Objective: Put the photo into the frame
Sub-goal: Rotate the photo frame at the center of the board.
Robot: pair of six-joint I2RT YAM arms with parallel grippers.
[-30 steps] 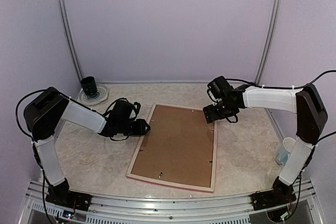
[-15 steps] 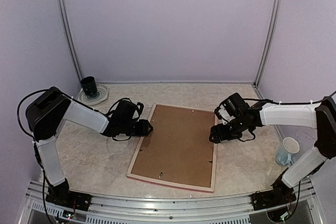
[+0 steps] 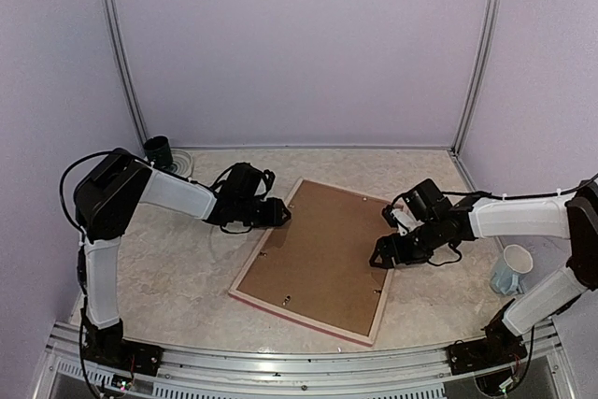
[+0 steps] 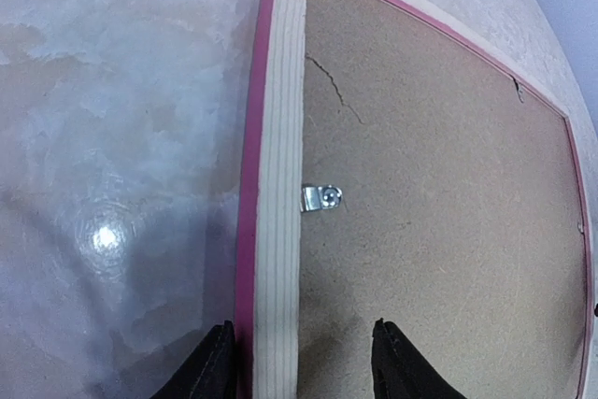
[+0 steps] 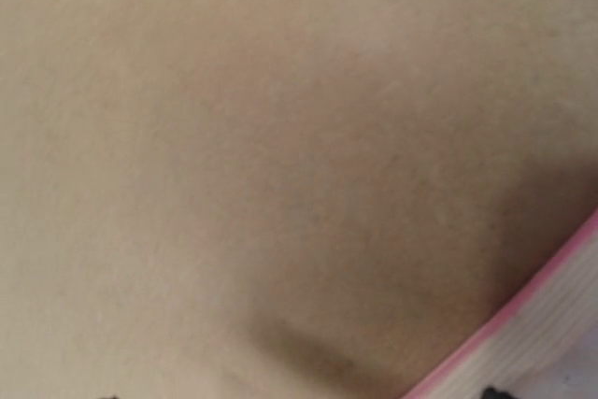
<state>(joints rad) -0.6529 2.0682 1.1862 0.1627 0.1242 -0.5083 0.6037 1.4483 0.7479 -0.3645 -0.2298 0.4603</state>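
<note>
Top external: pale marbled tabletop (image 3: pixel 168 259), lilac walls (image 3: pixel 299 44), frame (image 3: pixel 301 318) lying face-down.

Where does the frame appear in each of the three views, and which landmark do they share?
Top external: the frame lies back-up mid-picture, skewed.
Left wrist: its pale rail runs top to bottom, left of middle.
Right wrist: its backing board fills most of the view, with a rail at bottom right.
Shared landmark: the brown backing board.

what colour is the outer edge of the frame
Bright pink along the frame; clearest in the left wrist view.
</note>
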